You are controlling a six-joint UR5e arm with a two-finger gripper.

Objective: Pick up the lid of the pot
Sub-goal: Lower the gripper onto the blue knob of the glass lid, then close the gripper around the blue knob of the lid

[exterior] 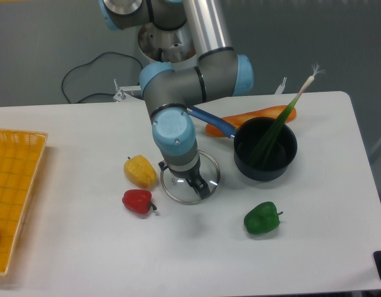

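Single raised view, tilted down across the white table (pixel 73 260), facing the arm (pixel 173 127), set well back

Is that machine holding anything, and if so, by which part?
Nothing, it seems: the hand has its fingers apart over the clear lid, which lies on the table. The hand hides the lid's middle, so contact there can't be told.
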